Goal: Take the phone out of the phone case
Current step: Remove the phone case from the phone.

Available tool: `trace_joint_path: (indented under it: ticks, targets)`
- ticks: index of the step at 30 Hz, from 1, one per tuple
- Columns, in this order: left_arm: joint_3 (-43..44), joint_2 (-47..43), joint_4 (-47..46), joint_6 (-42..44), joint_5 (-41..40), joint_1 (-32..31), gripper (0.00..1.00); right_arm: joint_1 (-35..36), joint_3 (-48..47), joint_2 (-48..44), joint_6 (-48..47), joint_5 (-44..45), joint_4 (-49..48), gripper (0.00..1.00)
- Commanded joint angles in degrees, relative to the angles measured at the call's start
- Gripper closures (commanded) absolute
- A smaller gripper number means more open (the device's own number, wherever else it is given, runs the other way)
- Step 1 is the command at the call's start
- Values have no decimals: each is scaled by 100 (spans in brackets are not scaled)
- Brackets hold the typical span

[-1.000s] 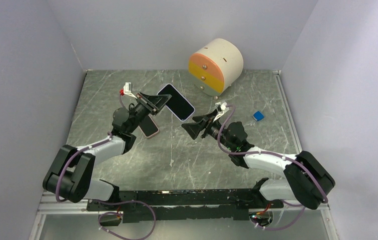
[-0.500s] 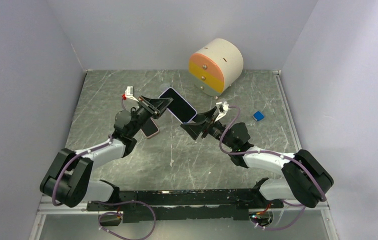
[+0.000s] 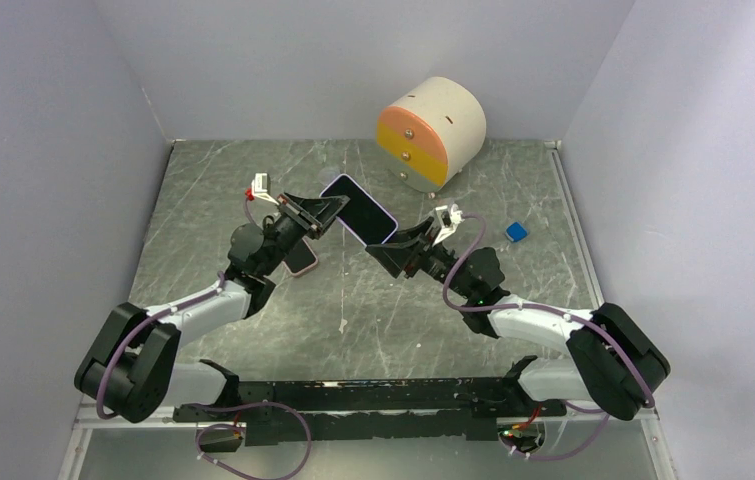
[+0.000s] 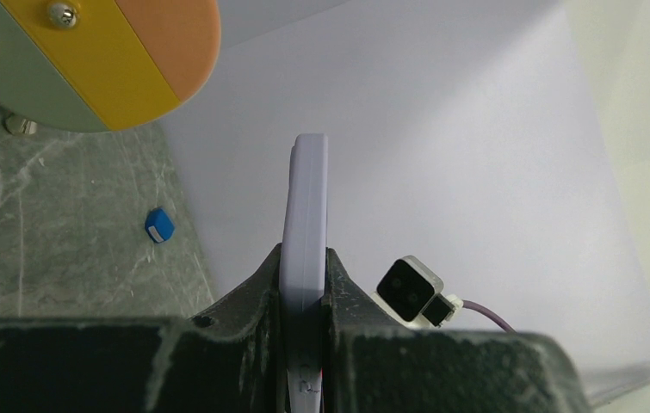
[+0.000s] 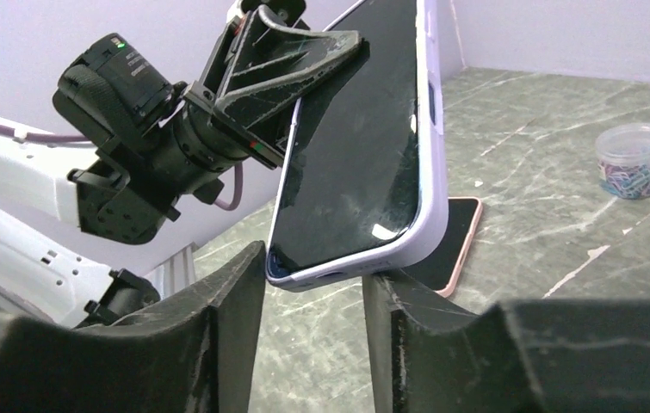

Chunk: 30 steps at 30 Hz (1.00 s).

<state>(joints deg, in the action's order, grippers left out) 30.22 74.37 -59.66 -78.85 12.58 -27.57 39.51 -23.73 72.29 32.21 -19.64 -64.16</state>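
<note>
The grey marbled table (image 3: 213, 190) fills the floor between pale walls. The left arm (image 3: 193, 305) and the right arm (image 3: 543, 325) reach in from the near edge and meet above the middle of it. At the back right stands a round cream drawer unit (image 3: 431, 130) with orange, yellow and green drawer fronts.

The phone (image 3: 358, 207) is held up off the table between the two arms, tilted, with its dark screen facing upward. It sits fully inside its lilac case (image 5: 431, 129), whose rim wraps the screen's edge.

The left claw (image 3: 321, 210) is closed tight on the phone's upper end, one finger on the screen side and one on the back of the case. The right claw (image 5: 312, 267) is partly open, with a finger on either side of the phone's lower corner and right up against the case. Whether it is pressing cannot be told.

A second phone (image 3: 301, 258), with a pink edge, lies flat on the table under the left claw. A small clear tub of coloured paper clips (image 5: 633, 159) shows in the right wrist view. A little blue block (image 3: 515, 231) lies on the table right of the drawers.
</note>
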Motion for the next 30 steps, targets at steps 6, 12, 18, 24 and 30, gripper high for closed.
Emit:
trace_joint_path:
  ticks: [6,12,18,24,30]
  targets:
    - [19,-439,198,272,-11,-81,98,40,-5,-42,-361,-681,-896,81]
    - [-42,-412,146,256,-29,-82,98,37,63,-72,-397,-746,-920,97]
    - [17,-390,200,325,11,-82,97,37,168,-199,-533,-682,-827,100]
    - [117,-322,305,388,159,-79,97,33,265,-199,-767,-711,-932,100]
    - [331,-164,440,405,731,13,98,-24,263,-147,-1252,-1066,-1017,100]
